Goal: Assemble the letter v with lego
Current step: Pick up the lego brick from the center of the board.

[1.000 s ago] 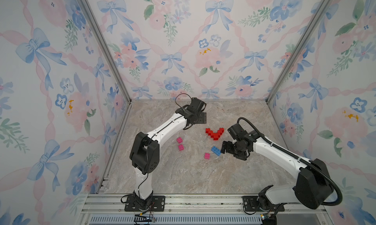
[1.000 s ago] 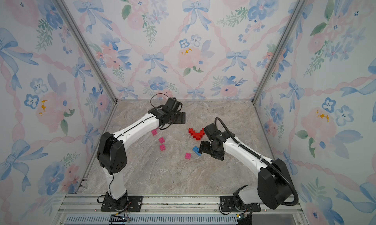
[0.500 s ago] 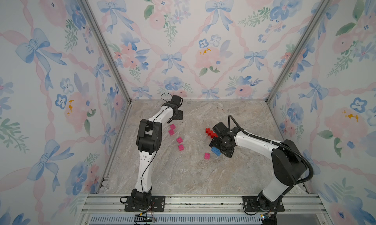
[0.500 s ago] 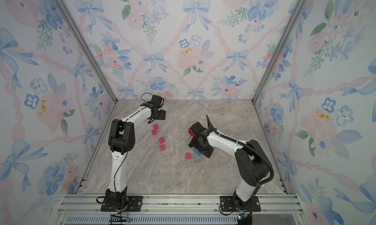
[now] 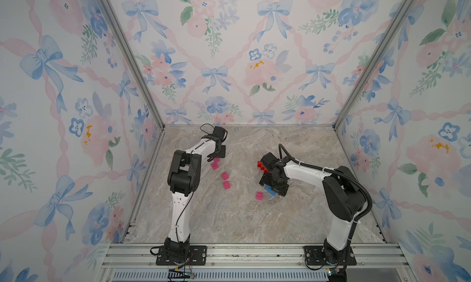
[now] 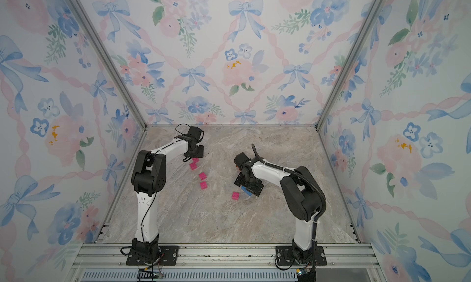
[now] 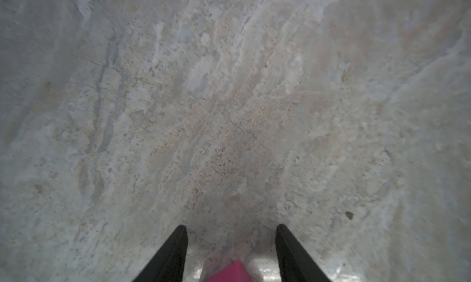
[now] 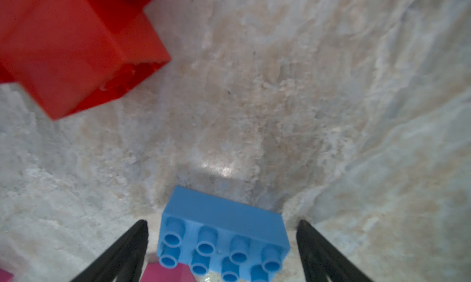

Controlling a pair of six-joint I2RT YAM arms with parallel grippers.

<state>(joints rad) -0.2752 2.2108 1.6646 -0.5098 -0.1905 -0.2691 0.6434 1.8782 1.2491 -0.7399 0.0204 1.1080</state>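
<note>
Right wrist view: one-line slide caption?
Open right gripper straddles the blue lego brick on the marble tabletop, red bricks nearby.

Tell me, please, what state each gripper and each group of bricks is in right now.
red bricks, clustered together.
blue brick, lying loose, studs showing, ungripped.
pink bricks, scattered loose, not in the cluster.
left gripper, open over one pink brick.
right gripper, open, straddling the blue brick.

The blue brick (image 8: 221, 217) looks like smooth, glossy plastic; the desk (image 8: 280, 89) has a mottled stone-like finish, possibly laminate, faintly shiny.
</note>
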